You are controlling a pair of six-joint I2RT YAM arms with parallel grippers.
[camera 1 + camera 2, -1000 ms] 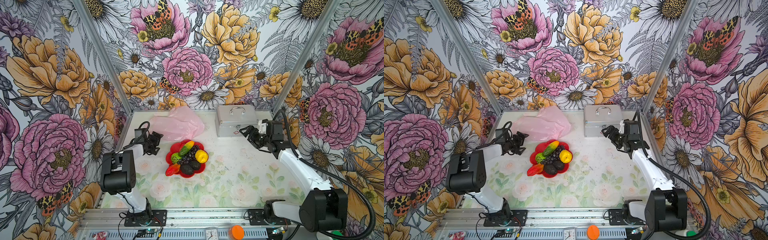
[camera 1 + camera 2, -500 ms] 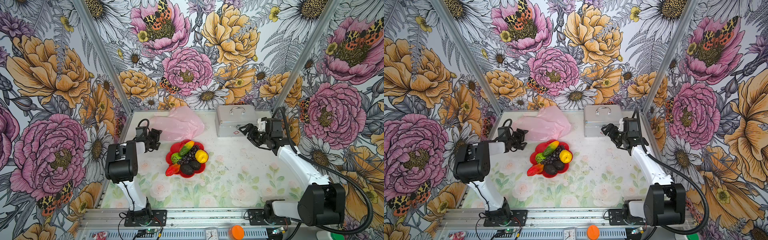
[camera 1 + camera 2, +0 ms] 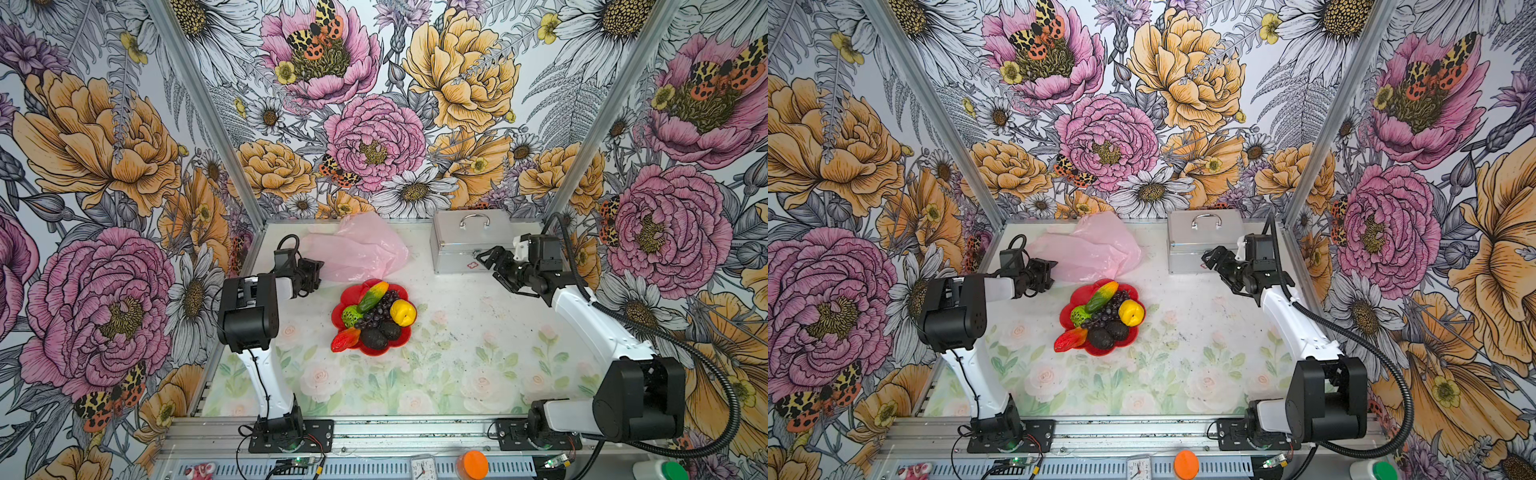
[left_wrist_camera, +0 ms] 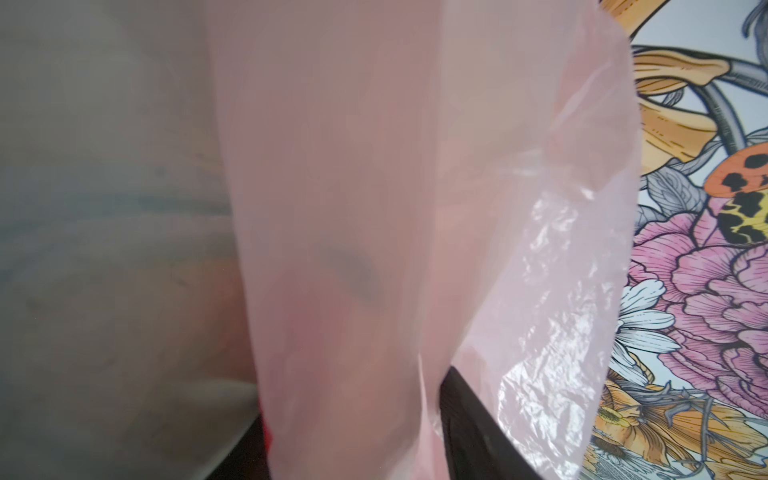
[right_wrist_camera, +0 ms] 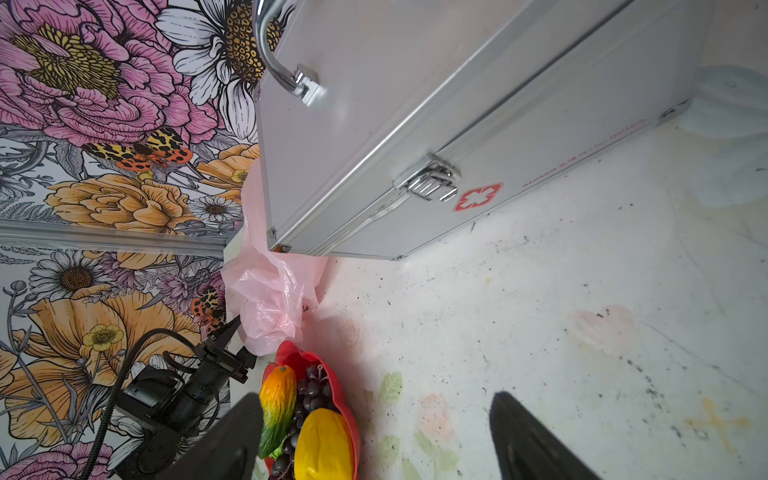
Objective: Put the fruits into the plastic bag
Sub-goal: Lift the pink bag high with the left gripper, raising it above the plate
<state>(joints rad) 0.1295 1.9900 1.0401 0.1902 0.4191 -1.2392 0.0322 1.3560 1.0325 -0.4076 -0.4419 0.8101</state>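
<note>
On the plate (image 3: pixel 345 294), fruits (image 3: pixel 376 316) — bag (image 3: pixel 357 249) behind, case (image 3: pixel 465 245) behind-right.

1. The plastic bag (image 3: pixel 357 249) is seen as pale, translucent pink.
2. The plate (image 3: pixel 345 292) is coloured bright red.
3. The round fruit (image 3: pixel 402 312) is coloured yellow; the long fruit (image 3: pixel 372 296) is shaded from green to orange.
4. The grape bunch (image 3: pixel 380 308) is shown dark purple, the bumpy ball (image 3: pixel 350 316) green, the avocado-like fruit (image 3: pixel 374 338) nearly black.
5. The pointed fruit (image 3: pixel 345 338) is coloured red and orange.
6. The metal case (image 3: pixel 465 241) is finished in silver and marked with 1 red cross (image 5: pixel 478 196).
7. The walls (image 3: pixel 374 137) are printed with pink, orange and white flowers.
8. The table (image 3: pixel 478 332) is printed with faded pink roses and green leaves.
</note>
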